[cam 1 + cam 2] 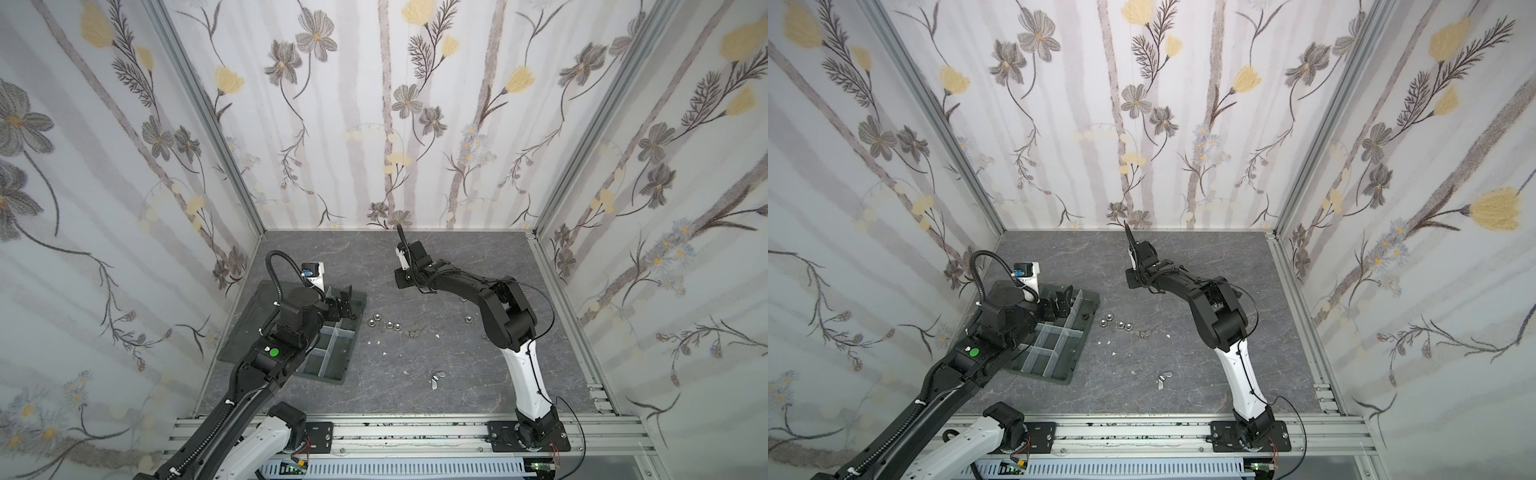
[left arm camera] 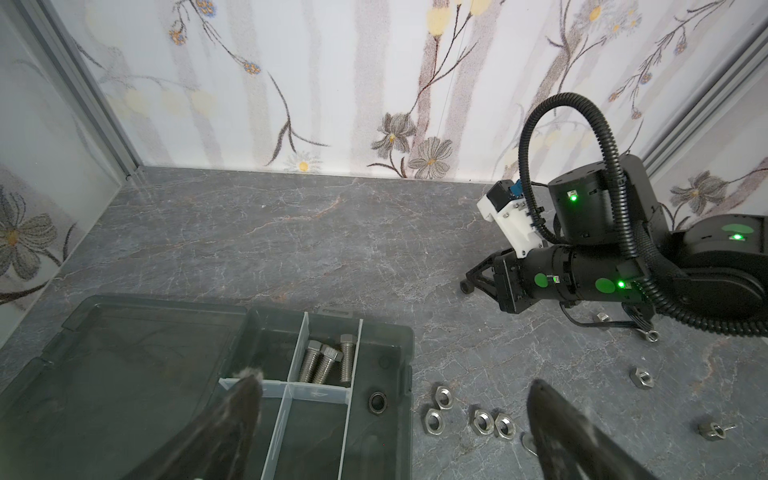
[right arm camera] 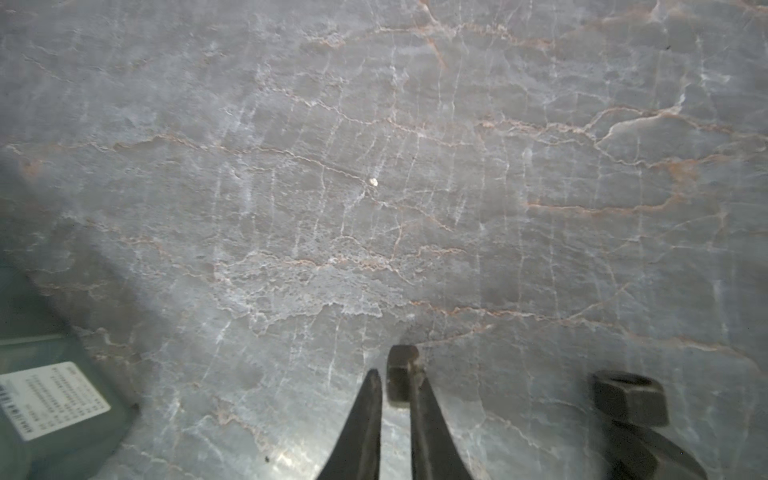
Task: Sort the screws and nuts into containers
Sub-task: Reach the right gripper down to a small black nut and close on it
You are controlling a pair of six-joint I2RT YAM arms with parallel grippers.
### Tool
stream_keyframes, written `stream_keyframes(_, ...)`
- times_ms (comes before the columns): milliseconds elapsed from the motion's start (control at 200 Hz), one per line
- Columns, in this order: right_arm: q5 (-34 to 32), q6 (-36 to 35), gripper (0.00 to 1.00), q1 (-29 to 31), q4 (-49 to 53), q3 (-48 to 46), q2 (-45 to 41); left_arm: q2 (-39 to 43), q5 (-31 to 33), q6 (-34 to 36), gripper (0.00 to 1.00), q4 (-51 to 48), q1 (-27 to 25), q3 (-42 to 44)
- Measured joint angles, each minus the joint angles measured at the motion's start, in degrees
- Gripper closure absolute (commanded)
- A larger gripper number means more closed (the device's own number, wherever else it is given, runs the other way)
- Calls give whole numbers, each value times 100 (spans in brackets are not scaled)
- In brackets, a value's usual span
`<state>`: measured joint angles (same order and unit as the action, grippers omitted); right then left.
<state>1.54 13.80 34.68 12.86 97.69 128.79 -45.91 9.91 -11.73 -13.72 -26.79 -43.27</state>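
Observation:
My right gripper (image 3: 397, 376) points down at the table behind the middle, also in both top views (image 1: 400, 283) (image 1: 1131, 280). Its fingers are almost together with a small black nut (image 3: 401, 374) standing on edge between the tips. Two more black hex pieces lie well off to its right. My left gripper (image 2: 395, 397) hangs wide open and empty over the far end of the containers' tray (image 1: 332, 378) (image 1: 1054, 376) (image 2: 409, 361). One compartment holds three silver screws (image 2: 328, 363), the neighbouring one a dark nut (image 2: 377, 402). Several silver nuts (image 1: 376, 318) (image 2: 482, 420) lie on the table right of the tray.
The tray's flat dark lid (image 1: 253, 316) (image 2: 124, 357) lies open to the left. Wing nuts (image 1: 436, 378) sit near the front, another (image 1: 411, 333) by the silver nuts. A lone nut (image 1: 467, 319) lies under the right arm. White flecks (image 1: 437, 334) dot the grey table.

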Motion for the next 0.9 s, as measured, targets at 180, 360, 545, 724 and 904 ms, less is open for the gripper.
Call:
stream_keyframes(180, -2, 0, 85, 68, 33, -66, -208, 63, 20, 0, 0, 2, 0, 7)
stream_keyframes(360, -173, -2, 61, 116, 76, -85, -306, 98, 39, 0, 0, 0, 0, 31)
stream_keyframes(545, -415, 2, 59, 120, 280, 72, -70, 114, 50, 0, 0, 2, 0, 31)
stream_keyframes(724, -573, 4, 58, 116, 367, 275, 175, 85, 52, 0, 0, 2, 0, 31)
stream_keyframes(904, -643, 4, 58, 116, 424, 520, 387, 66, 52, 2, 0, 4, 0, 33)
